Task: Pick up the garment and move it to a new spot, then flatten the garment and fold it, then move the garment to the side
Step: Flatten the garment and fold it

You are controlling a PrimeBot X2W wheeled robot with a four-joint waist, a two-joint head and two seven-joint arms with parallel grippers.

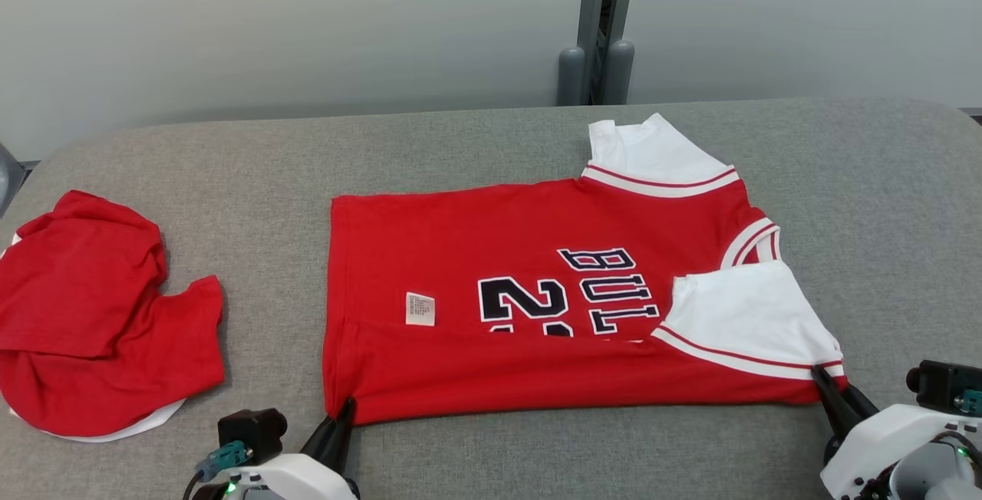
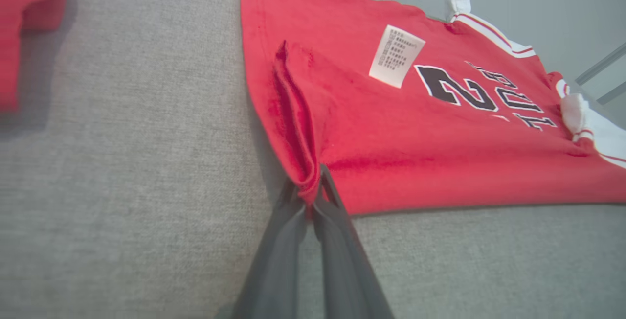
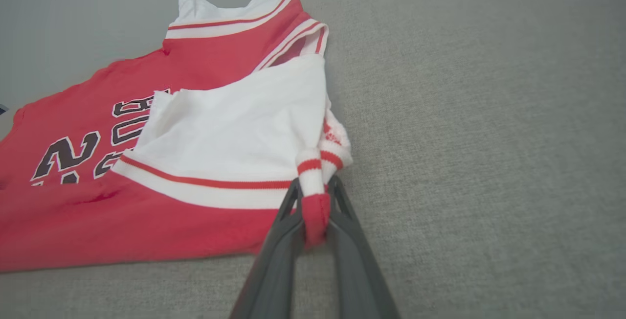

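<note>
Grey fabric counter (image 1: 268,162) carries our red jersey (image 1: 460,239), partly folded — our left claw (image 1: 345,408) pinches its hem corner, our right claw (image 1: 821,375) grips the sleeve-side corner.

Jersey (image 1: 476,231) soft matt cloth; table (image 1: 882,201) coarse grey woven fabric; label (image 2: 396,56) papery.
</note>
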